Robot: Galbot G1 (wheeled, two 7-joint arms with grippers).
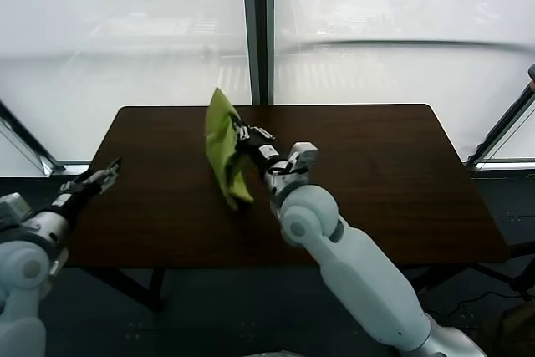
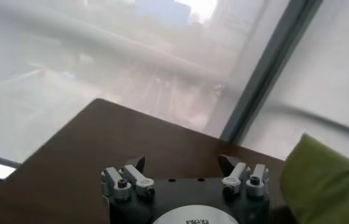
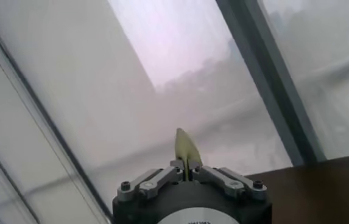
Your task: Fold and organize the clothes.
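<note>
Nearest the robot, the right arm reaches forward over the middle of the dark brown table point(image 1: 376, 173), its white forearm rising from the near edge toward the centre. At its end the right gripper point(image 1: 240, 135) is pinched tight on the lime-green T-shirt point(image 1: 224, 150), holding it up off the tabletop so that the cloth hangs in a bunched, narrow drape with its lower end drooping down close to the wood. In the right wrist view the two fingers point(image 3: 162, 176) meet around a thin pointed tip of the green fabric point(image 3: 187, 149) that sticks up between them.

Off to the robot's left, the left gripper point(image 1: 107, 173) hovers at the left edge of the table, well apart from the shirt. Its jaws stand wide apart and hold nothing; the left wrist view shows both fingertips point(image 2: 136, 162) spread over bare wood, with a fold of the green shirt point(image 2: 323, 182) visible farther off at the side.

Beyond the far edge of the table stands a dark vertical window post point(image 1: 257, 27) between panes of frosted, hazy glass
</note>
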